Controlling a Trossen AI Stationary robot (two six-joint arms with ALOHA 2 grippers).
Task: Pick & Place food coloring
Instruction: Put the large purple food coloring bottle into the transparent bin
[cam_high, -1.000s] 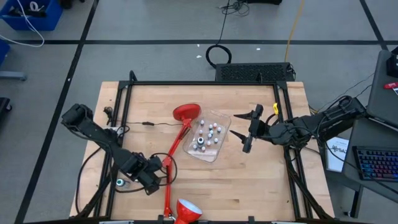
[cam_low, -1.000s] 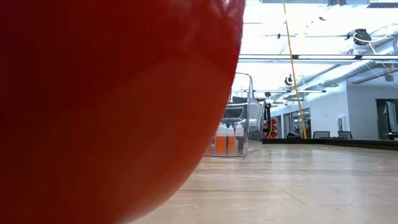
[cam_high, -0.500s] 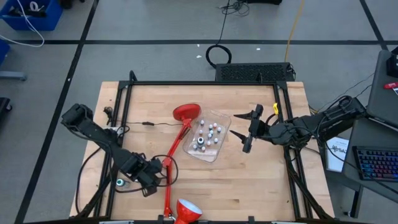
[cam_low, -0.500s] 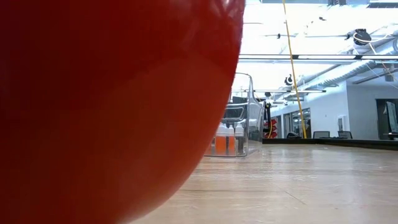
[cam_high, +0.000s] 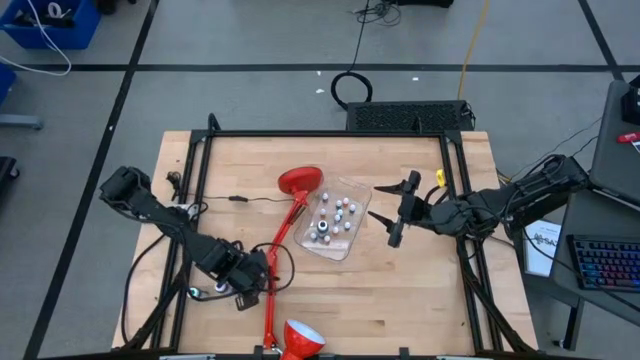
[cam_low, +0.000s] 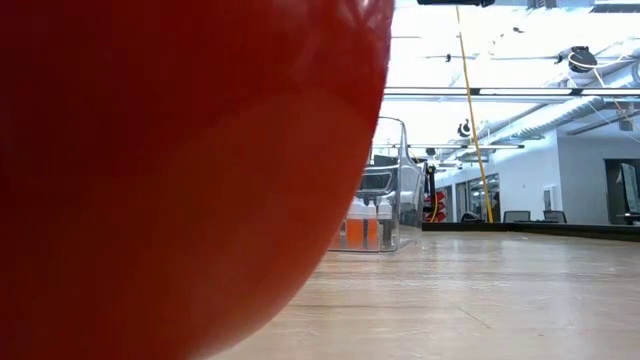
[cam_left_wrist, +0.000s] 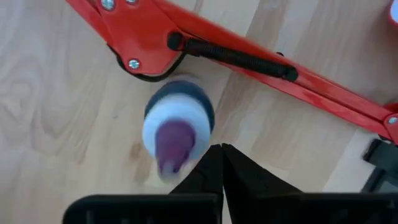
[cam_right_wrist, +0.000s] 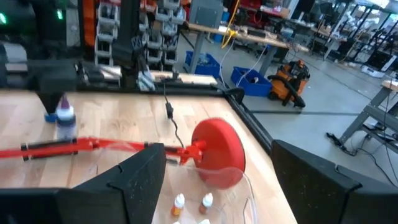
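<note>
a robotics workshop: blue bins (cam_right_wrist: 258, 79), metal workbenches (cam_right_wrist: 249, 37), taped concrete floor (cam_high: 250, 40), exposed ceiling ducts (cam_low: 560, 105).

Your low view is mostly blocked: the red desk lamp (cam_low: 180, 170) fills its near side, hiding most of the counter (cam_low: 470, 300) and both arms. Only a slice of the clear tub (cam_low: 385, 190) shows past it, with a few orange bottles (cam_low: 362, 225) inside; how many you cannot tell. In the left wrist view the round bottle (cam_left_wrist: 177, 124) beside the left tool (cam_left_wrist: 222, 163) is blurred, so you cannot tell whether the closed fingers touch it. From above, the tub's bottles (cam_high: 336, 216) are small, but you can count about a dozen.
</note>
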